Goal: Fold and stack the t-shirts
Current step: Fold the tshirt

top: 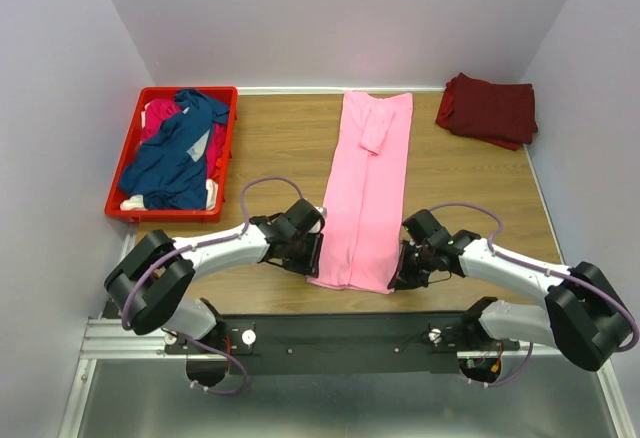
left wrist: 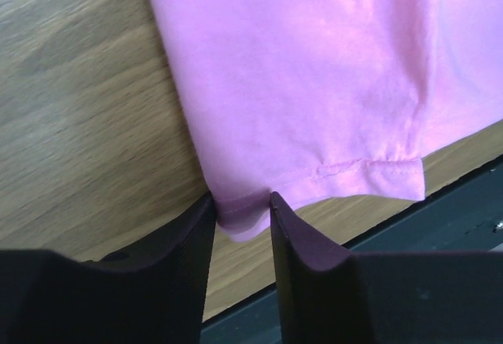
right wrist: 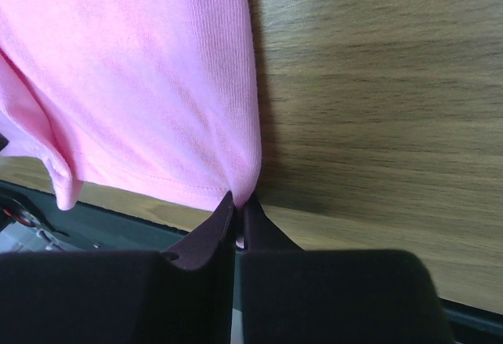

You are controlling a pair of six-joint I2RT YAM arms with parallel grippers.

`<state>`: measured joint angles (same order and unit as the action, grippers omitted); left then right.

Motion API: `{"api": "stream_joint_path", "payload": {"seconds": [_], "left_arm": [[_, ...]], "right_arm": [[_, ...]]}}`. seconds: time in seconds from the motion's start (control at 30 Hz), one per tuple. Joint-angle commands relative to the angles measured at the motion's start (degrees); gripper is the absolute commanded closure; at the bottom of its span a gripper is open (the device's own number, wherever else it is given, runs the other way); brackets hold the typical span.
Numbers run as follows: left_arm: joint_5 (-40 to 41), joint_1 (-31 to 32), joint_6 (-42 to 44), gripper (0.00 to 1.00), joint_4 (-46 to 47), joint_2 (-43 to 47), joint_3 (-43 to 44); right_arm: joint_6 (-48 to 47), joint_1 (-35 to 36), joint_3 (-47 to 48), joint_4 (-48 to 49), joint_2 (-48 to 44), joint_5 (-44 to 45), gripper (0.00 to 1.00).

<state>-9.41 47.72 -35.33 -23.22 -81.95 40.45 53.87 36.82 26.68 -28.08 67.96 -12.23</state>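
Top external: crate (top: 128,163) left, maroon t-shirt (top: 490,110) right.

Both arms: white link shells with chunky black joint housings, left arm (top: 200,253) and right arm (top: 520,270) look identical. Thin purple-grey cables loop off each forearm and curl again at the bases, which bolt to a black crossbar (top: 340,336) on silver aluminium rail, small round white fittings visible on the bar. Left gripper (left wrist: 242,210) and right gripper (right wrist: 237,206) have dark, near-black wedge fingers with a maroon tint, matte, tapering to thin tips.
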Motion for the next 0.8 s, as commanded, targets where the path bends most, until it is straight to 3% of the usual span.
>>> {"api": "stream_joint_path", "payload": {"seconds": [0.0, 0.23, 0.33, 0.37, 0.4, 0.5, 0.67, 0.77], "left_arm": [[-1.1, 0.9, 0.6, 0.62, 0.2, -3.2, -0.5], [0.8, 3.5, -0.7, 0.7, -3.0, -4.3, -1.0], [1.9, 4.1, -1.8, 0.83, -4.2, -3.2, -1.8], [2.2, 4.3, -2.5, 0.95, -4.6, -2.9, -1.9], [2.6, 4.6, -2.8, 1.0, -5.5, -1.9, -2.1], [2.3, 6.8, -4.9, 1.0, -7.6, 0.7, -3.4], [-3.1, 16.3, -11.2, 1.0, -8.5, 6.1, -8.4], [-5.9, 16.8, -13.6, 1.0, -8.2, 11.5, -9.1]], "right_arm": [[-2.4, 0.4, -1.6, -2.6, 1.9, 6.1, 0.9], [-2.5, 0.4, -2.2, -2.7, 0.1, 5.8, 0.9], [-2.9, 0.4, -2.5, -2.8, -0.4, 5.6, 0.91], [-3.2, 0.5, -2.7, -2.9, -0.6, 5.3, 0.91], [-3.2, 0.4, -2.8, -3.0, -0.9, 4.9, 0.93], [-3.0, 0.7, -3.6, -4.1, -2.6, 1.8, 0.96], [-1.6, 3.2, -3.3, -11.6, -9.2, -2.8, 0.97], [-3.6, 3.6, 0.2, -17.0, -11.4, -1.1, 0.97]]}}
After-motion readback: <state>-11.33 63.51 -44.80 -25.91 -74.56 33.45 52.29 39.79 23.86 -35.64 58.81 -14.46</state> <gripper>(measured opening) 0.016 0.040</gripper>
